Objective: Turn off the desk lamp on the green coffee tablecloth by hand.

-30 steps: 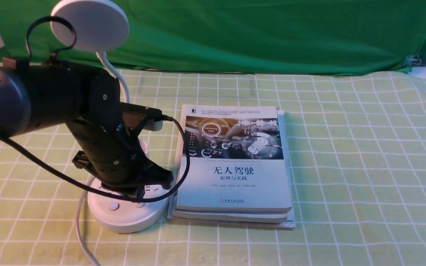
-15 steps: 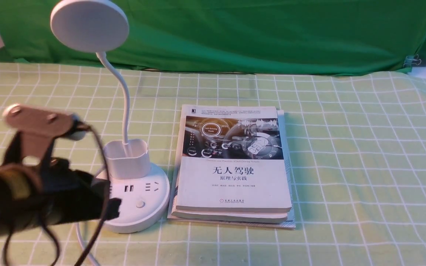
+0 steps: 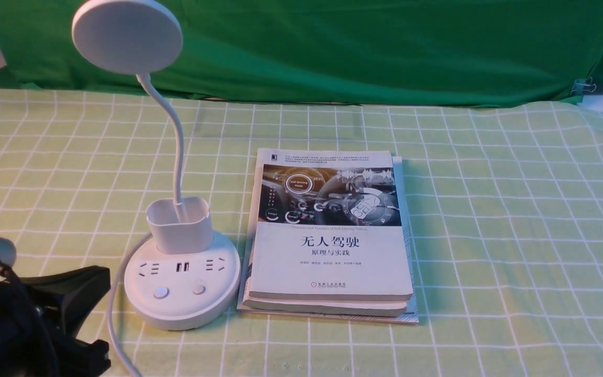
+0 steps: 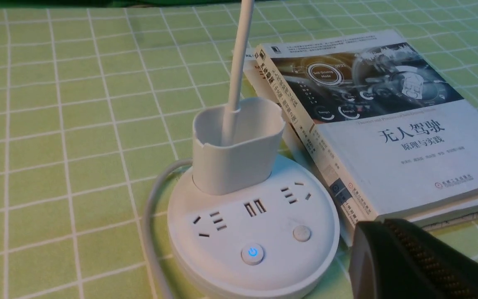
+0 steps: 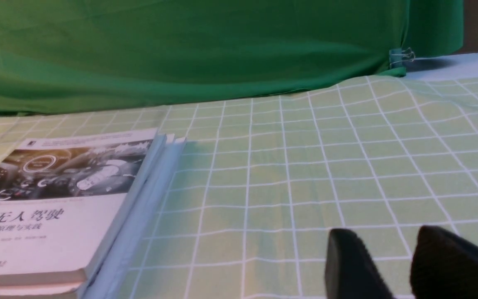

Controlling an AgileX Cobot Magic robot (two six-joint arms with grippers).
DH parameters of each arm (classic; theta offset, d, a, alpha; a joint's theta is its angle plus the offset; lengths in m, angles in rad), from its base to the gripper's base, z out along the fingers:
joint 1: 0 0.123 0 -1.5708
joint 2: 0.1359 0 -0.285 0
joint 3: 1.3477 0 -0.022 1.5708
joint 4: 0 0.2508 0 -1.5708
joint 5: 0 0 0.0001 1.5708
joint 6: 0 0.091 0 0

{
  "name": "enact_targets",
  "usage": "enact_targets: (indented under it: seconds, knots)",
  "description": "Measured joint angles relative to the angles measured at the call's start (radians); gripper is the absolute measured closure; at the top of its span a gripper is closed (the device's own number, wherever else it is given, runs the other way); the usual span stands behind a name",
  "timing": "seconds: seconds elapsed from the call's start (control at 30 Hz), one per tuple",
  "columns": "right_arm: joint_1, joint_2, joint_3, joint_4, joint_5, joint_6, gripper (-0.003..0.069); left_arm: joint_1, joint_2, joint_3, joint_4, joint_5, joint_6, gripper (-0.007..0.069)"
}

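Observed from the room: the desk lamp stands on the green coffee tablecloth toward the front-left corner of the worktop, its base just beside a stack of books. The disc head shows only its back, so I cannot tell whether the lamp is lit. On the base, one button glows blue; a plain button sits near it.

The left gripper sits low at the front-left corner, apart from the base, jaws parted and empty. The right gripper hovers over bare cloth toward the right edge, fingers apart, holding nothing.

Assessment: switch-off cannot be confirmed from here. If a press is needed, the left arm is the closer one. Recommended practice:
- Bring the fingers together so one firm tip meets the button.
- Descend squarely from above, since a slanted push may slide the light base toward the books.
- Keep clear of the cord looping round the left side of the base and of the cup.
- Press briefly, lift straight off, and check the head.
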Motion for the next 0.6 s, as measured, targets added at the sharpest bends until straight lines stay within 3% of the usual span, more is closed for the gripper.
enact_targets:
  seconds: [0.23, 0.37, 0.6]
  knots:
    - [0.000, 0.000, 0.000, 0.000, 0.000, -0.001, 0.0421, 0.004, -0.042, 0.035, 0.035, -0.099, 0.018, 0.0623]
    - [0.000, 0.000, 0.000, 0.000, 0.000, -0.001, 0.0421, 0.119, -0.240, 0.127, -0.021, -0.193, 0.082, 0.0623]
    - [0.000, 0.000, 0.000, 0.000, 0.000, 0.000, 0.0421, 0.354, -0.499, 0.240, -0.055, -0.118, 0.089, 0.0623]
